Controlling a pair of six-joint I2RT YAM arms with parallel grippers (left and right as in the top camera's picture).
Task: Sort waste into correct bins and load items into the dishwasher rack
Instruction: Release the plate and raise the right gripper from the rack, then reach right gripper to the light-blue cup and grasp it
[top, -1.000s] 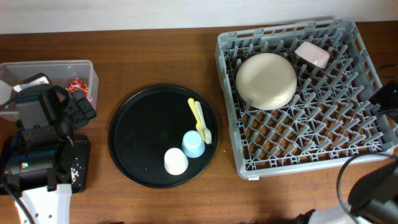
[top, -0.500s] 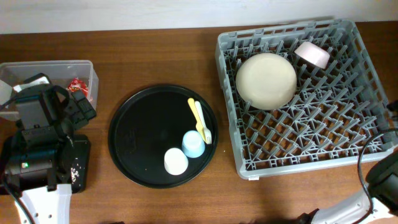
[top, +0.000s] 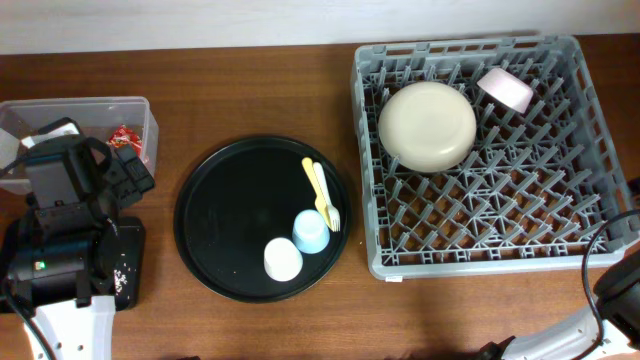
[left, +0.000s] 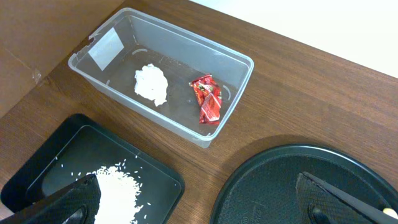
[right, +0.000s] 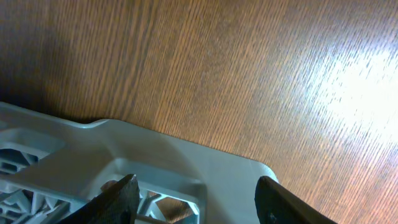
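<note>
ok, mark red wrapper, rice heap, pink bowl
red wrapper (left: 206, 99), left wrist view, middle of foil
rice heap (left: 121, 186), left wrist view, centre of pile
pink bowl (top: 503, 88), overhead view, outer side

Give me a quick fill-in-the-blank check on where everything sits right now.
1. The red foil wrapper lies in the clear plastic box beside the crumpled white ____.
2. The shallow black rectangular tray holds loose white ____.
3. The cream bowl-plate and small pink bowl sit in the grey dishwasher ____.
4. Beside the pale yellow fork and spoon on the round black tray stand ____ cups.

Missing words: napkin; rice; rack; two.
</note>
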